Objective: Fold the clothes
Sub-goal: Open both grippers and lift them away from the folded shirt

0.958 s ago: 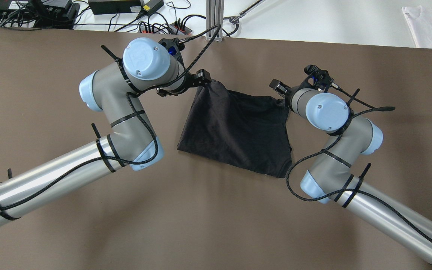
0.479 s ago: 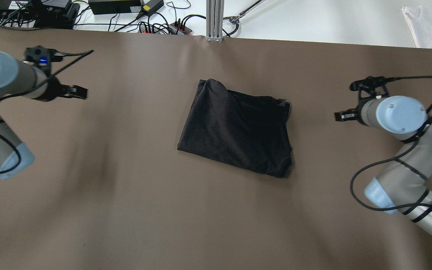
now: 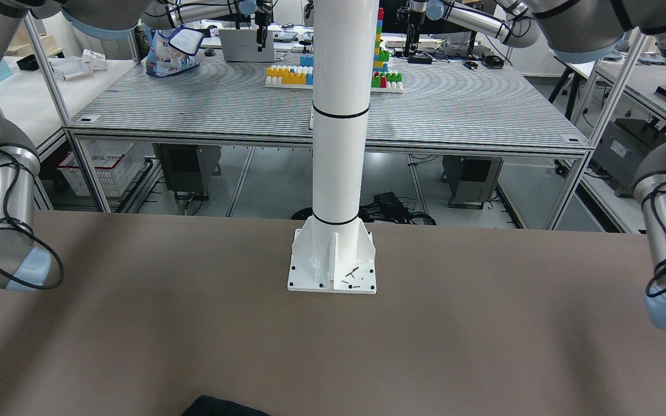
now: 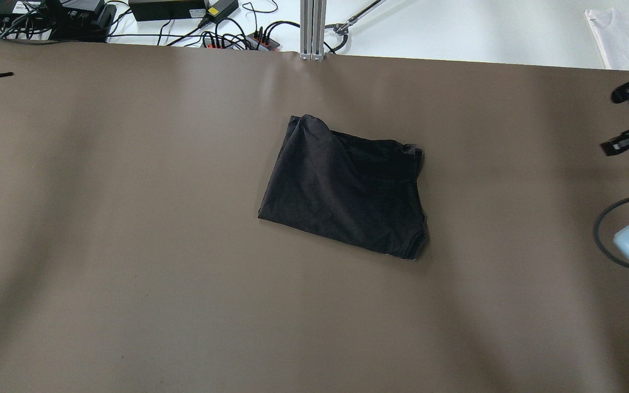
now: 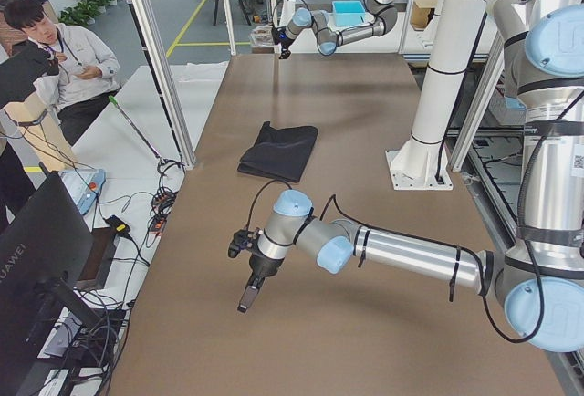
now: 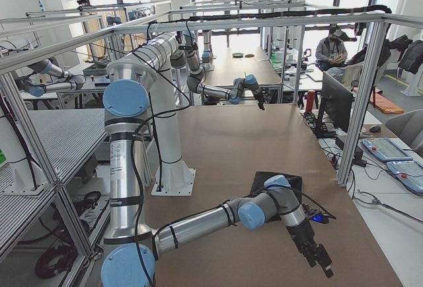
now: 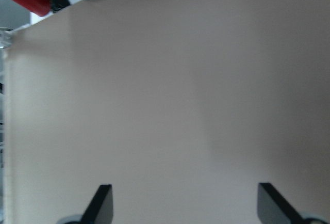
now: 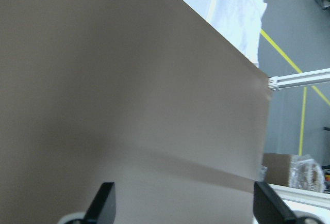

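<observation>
Only readable text was "HUAWEI", running along the back of the black monitor [image 5: 35,264] in the exterior left view. A sticker [image 5: 577,161] on the near arm's upright link seemed to carry print, but it was too small to read. Nothing legible in the other views.
</observation>
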Robot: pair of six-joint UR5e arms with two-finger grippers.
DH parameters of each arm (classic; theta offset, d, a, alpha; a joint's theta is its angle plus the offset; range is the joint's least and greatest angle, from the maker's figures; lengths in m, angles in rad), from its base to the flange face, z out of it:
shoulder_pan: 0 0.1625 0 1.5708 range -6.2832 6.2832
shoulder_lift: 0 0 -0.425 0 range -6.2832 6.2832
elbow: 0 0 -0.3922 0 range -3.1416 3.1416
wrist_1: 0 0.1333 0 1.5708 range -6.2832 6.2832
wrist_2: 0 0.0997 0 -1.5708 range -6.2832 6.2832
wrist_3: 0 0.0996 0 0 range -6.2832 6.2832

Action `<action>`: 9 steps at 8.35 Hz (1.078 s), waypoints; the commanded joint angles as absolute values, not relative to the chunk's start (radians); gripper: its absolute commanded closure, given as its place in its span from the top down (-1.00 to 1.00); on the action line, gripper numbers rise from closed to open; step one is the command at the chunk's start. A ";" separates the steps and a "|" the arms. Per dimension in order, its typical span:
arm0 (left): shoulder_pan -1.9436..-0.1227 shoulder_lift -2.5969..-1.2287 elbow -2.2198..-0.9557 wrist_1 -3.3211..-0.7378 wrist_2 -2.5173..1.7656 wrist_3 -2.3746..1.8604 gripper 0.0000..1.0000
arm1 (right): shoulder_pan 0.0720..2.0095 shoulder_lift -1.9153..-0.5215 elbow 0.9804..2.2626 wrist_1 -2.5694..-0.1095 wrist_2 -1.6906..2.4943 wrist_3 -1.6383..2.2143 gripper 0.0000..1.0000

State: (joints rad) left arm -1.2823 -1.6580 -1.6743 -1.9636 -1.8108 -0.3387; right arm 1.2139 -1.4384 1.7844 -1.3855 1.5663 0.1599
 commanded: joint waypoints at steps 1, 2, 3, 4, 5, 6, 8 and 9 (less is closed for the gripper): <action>-1.483 -1.586 -1.663 -1.963 -1.752 -0.077 1.00 | 1.385 -1.508 1.787 -1.396 1.494 -0.101 0.89; -1.518 -1.559 -1.663 -1.965 -1.743 -0.060 1.00 | 1.447 -1.522 1.786 -1.393 1.494 -0.104 0.89; -1.535 -1.522 -1.663 -1.977 -1.679 -0.057 1.00 | 1.480 -1.541 1.789 -1.390 1.494 -0.109 0.89; -1.549 -1.499 -1.680 -1.991 -1.589 -0.048 1.00 | 1.489 -1.552 1.790 -1.379 1.499 -0.094 0.89; -1.574 -1.508 -1.724 -2.000 -1.589 -0.025 1.00 | 1.489 -1.551 1.789 -1.374 1.502 -0.080 0.89; -1.583 -1.515 -1.745 -1.987 -1.679 -0.053 1.00 | 1.488 -1.549 1.790 -1.374 1.502 -0.031 0.89; -1.589 -1.494 -1.755 -2.023 -1.686 -0.023 1.00 | 1.488 -1.549 1.809 -1.373 1.505 0.060 0.89; -1.585 -1.494 -1.715 -2.063 -1.681 -0.008 1.00 | 1.488 -1.549 1.812 -1.373 1.508 0.060 0.89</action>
